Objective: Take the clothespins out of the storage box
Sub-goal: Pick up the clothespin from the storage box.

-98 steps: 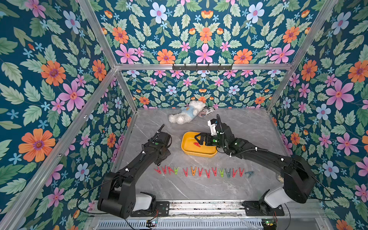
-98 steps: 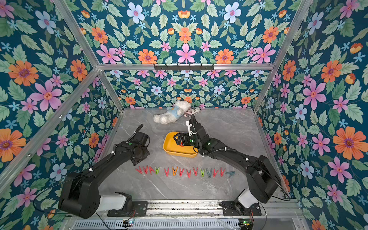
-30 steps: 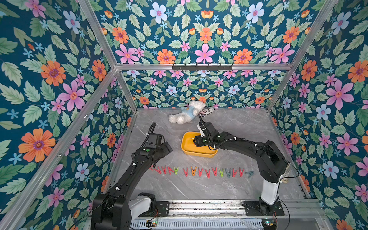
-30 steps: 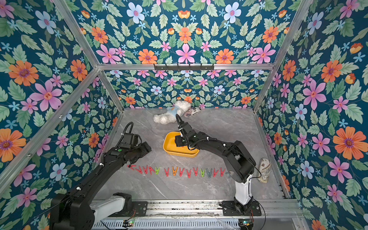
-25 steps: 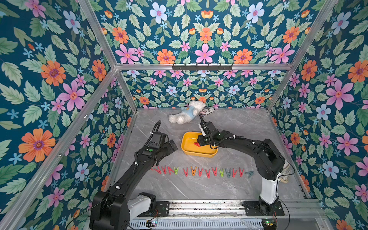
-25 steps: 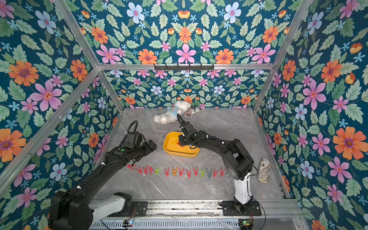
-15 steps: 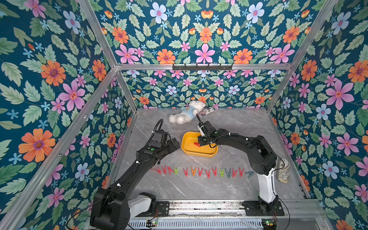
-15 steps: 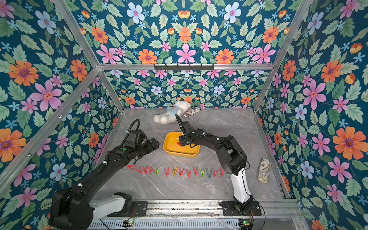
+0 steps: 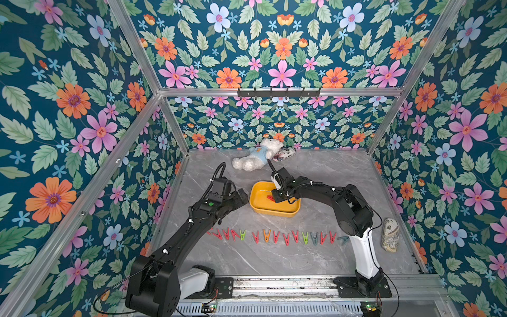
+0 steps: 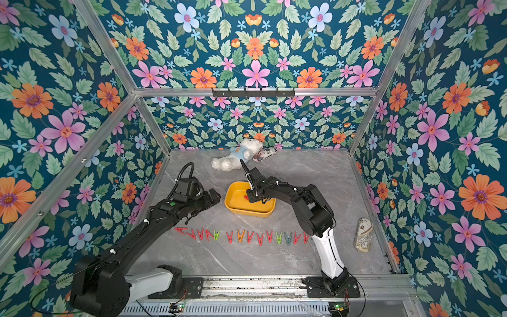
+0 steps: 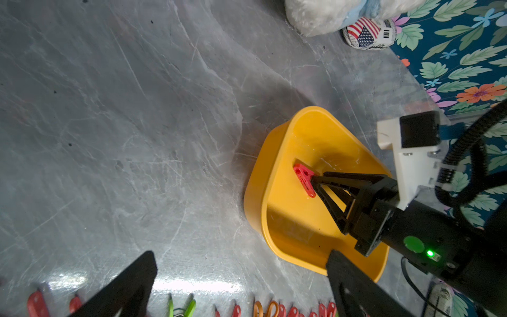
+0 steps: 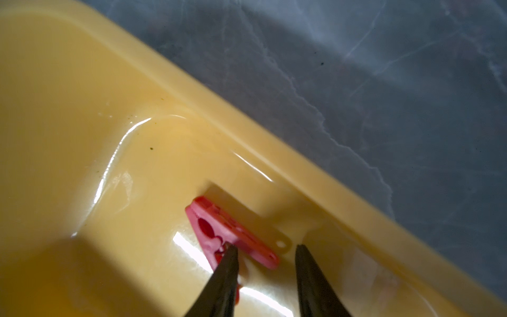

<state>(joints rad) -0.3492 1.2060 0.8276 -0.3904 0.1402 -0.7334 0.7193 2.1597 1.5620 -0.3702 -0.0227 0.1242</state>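
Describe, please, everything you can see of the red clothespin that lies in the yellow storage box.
The red clothespin is a small A-shaped peg of glossy red plastic: two legs meeting at a narrow tip, with a round hole near that tip. It lies on its side on the floor of the yellow storage box, near one long wall. The right gripper reaches over its splayed end with jaws partly open; one fingertip appears to touch it, the other stands clear.

Bright light — glare on storage box (image 12: 82, 123)
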